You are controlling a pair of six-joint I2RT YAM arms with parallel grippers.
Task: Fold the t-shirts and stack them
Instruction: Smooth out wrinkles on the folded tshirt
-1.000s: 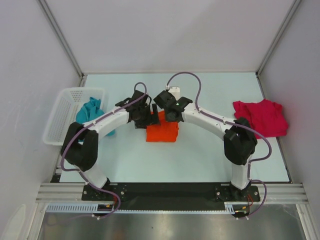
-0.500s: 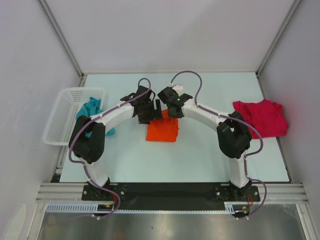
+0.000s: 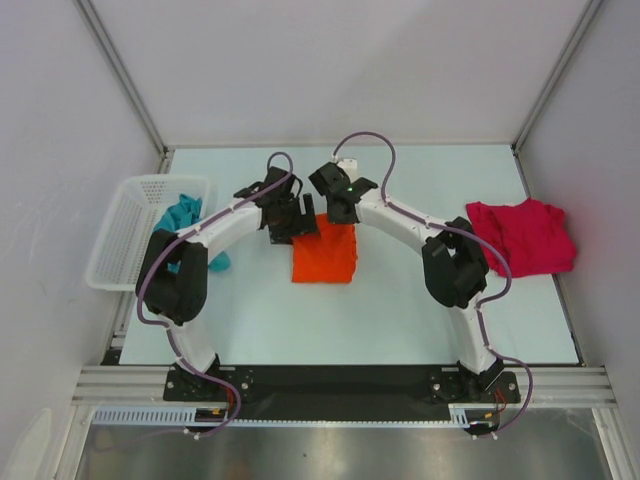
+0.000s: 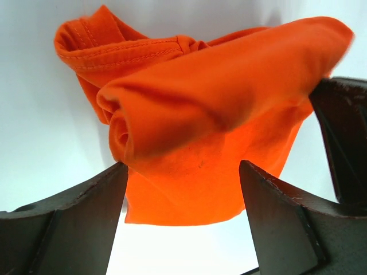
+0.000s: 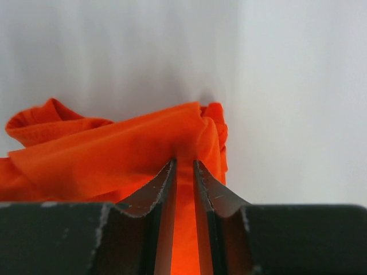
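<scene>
Top external view: the orange t-shirt (image 3: 325,258) lies as a compact, roughly rectangular packet on the table (image 3: 400,300), well to the right of the white mesh basket (image 3: 108,240). Both grippers meet at its far edge. The teal t-shirt (image 3: 183,214) hangs crumpled over the basket's right rim. The crimson t-shirt (image 3: 520,236) sits in a loose heap farthest from the basket, beyond the orange one.

Right wrist view: the right gripper (image 5: 184,163) is clenched on a thin ridge of orange cloth, caught only at the extreme fingertips.

Left wrist view: the left gripper (image 4: 183,172) is released, its jaws spread wide on either side of a rolled, bunched corner where a stitched hem shows. Whether they touch the cloth cannot be told.

Hazards, as judged:
(a) The right pinch holds little material, so any pull may let the ridge slide free and the fold collapse.
(b) If the left jaws close where they stand, they would likely take several layers at once, and a lift would drag the whole packet open rather than one edge.
(c) The two grippers work just beside each other, so a crossing move risks contact.

Appearance: the cloth is soft, matte and uniformly bright orange. It is smooth over its upper face but curled and uneven along the far edge, and the packet is not yet squared.
</scene>
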